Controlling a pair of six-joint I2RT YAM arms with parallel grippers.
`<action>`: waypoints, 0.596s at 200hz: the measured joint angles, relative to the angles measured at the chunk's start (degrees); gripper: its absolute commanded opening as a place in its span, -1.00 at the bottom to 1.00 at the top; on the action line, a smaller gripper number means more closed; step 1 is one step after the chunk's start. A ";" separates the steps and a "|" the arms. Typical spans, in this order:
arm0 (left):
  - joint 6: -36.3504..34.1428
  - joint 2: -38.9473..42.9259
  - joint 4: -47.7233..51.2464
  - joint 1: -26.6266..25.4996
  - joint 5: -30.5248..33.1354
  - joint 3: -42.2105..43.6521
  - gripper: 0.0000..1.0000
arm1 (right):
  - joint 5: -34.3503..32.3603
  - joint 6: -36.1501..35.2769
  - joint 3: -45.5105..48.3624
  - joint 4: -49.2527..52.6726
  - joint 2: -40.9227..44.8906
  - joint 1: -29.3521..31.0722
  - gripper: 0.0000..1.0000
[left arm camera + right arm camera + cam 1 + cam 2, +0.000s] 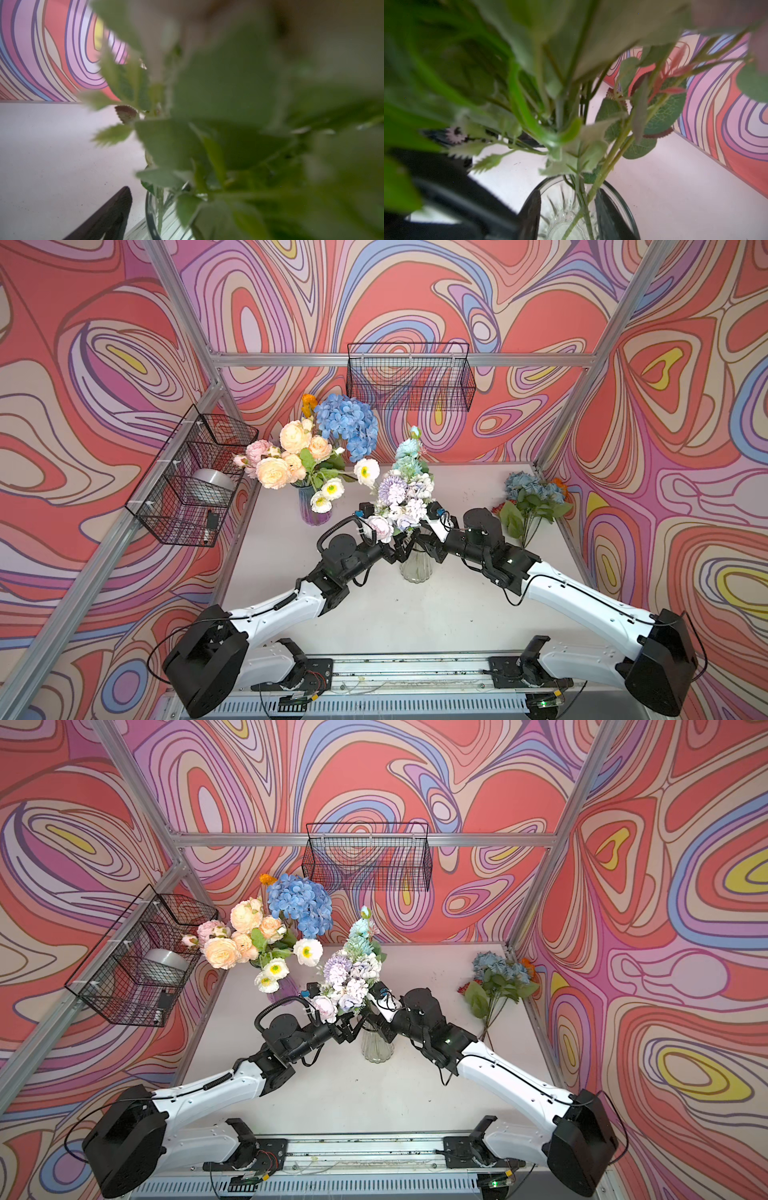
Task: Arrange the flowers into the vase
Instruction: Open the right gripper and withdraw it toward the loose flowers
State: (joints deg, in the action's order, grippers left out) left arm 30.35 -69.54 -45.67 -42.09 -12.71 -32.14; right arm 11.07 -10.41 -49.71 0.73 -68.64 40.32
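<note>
Basket [187,485]: on the wall, well left of the left hand [397,551]; it plays no part in this step.
Purple vase [315,512]: behind and to the left of the left hand, carrying a full bouquet [307,448].
Left hand: at the neck of the clear vase [417,568], under the pastel bunch [399,502]. Its jaws are spread and grip nothing I can see.
Pastel bunch: stands in the clear vase between the two hands, with its stems through the rim and its heads above both wrists.
Right hand [568,193]: on the far side of the same neck. The jaws are apart and stems pass between them untouched, so it holds nothing.
Blue bunch [532,497]: lies flat on the desk [374,614], well right of the right hand, not yet in a vase.
Risk: with neither hand gripping, the top-heavy bunch could lean and tip the clear vase. Leaves crowd both hands, so a finger that snags one while pulling back could lift stems out or topple the vase.
Hidden: only one finger [112,214] of the left hand shows at the wrist, and the other is behind blurred leaves. In both top views the blooms cover the vase mouth. I cannot tell how deep the stems sit.
</note>
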 measured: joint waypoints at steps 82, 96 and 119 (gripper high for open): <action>-2.45 1.75 4.57 -1.70 11.85 -0.04 0.95 | 0.35 0.20 0.90 -4.39 -1.16 0.00 -0.23; -2.19 1.75 5.20 -1.73 13.18 -0.04 0.96 | 0.31 0.20 0.90 -4.59 -1.16 0.00 -0.24; -1.99 1.68 5.66 -1.73 13.99 -0.04 0.96 | -0.15 0.42 0.90 -4.59 -1.14 0.00 -0.24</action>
State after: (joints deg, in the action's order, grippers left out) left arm 28.36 -67.85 -40.01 -43.81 1.28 -32.18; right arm 10.92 -10.00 -48.82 -3.86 -69.78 40.32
